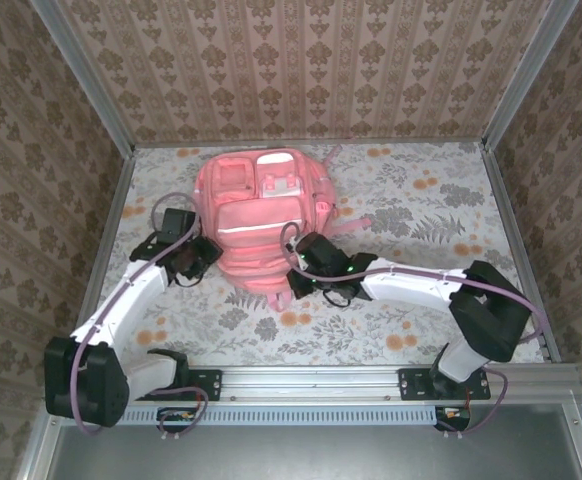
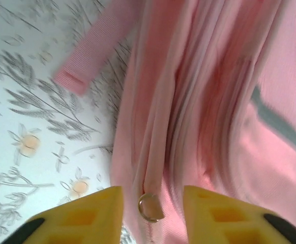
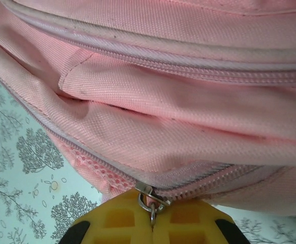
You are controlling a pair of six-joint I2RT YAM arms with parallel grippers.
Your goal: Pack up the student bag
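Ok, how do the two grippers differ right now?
The left gripper is open, a zip ring loose between its jaws; the right gripper is shut on a zip pull. The left meets the student bag from its left side, the right from its near edge. Both have yellow fingers.

Left claw agape; right claw tight.

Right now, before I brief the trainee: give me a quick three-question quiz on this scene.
1. True or false: the right fingers are shut on a zip pull of the student bag.
2. The left fingers are: A) clamped on a strap; B) apart, either side of a zip ring; C) resting on the table, away from the bag.
3. Fill in: the bag lies on a ____-patterned table cover.

Key: 1 true; 2 B; 3 floral.
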